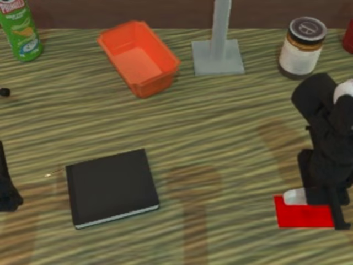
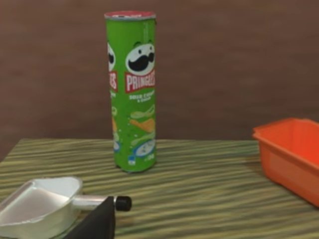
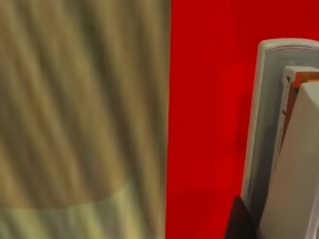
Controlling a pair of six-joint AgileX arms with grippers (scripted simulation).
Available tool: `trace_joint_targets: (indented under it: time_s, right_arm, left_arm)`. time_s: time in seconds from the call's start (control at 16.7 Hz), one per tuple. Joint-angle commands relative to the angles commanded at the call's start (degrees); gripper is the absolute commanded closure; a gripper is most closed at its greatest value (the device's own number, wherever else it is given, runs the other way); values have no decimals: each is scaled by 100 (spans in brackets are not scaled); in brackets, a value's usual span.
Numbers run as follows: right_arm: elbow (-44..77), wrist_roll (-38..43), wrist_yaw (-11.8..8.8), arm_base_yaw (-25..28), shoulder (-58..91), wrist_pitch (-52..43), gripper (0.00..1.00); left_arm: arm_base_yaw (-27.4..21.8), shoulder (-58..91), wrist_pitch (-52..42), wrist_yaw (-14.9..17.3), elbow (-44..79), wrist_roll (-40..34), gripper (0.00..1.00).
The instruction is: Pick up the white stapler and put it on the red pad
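Note:
The white stapler (image 1: 294,196) lies low over the red pad (image 1: 292,218) at the table's right front, one rounded end sticking out to the left. My right gripper (image 1: 325,207) reaches down onto it and is shut on it. In the right wrist view the stapler (image 3: 271,124) fills one side, just above the red pad (image 3: 204,99), with a dark fingertip (image 3: 239,221) against it. My left gripper (image 1: 6,193) is parked at the table's left edge, far from both.
A black book (image 1: 110,187) lies front left. At the back stand an orange tray (image 1: 139,56), a grey post on a square base (image 1: 218,49), a jar (image 1: 302,45) and a green crisp can (image 1: 19,27). A metal scoop (image 2: 40,204) lies near the left arm.

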Motion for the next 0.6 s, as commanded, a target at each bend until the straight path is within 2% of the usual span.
trace_joint_targets:
  time_s: [0.36,0.6]
  right_arm:
    - [-135,-2,-2,0,69,198,100]
    - [-135,-2,-2,0,69,198,70]
  left_arm:
    - [0,0,0,0,0,0,0]
    - [0,0,0,0,0,0,0]
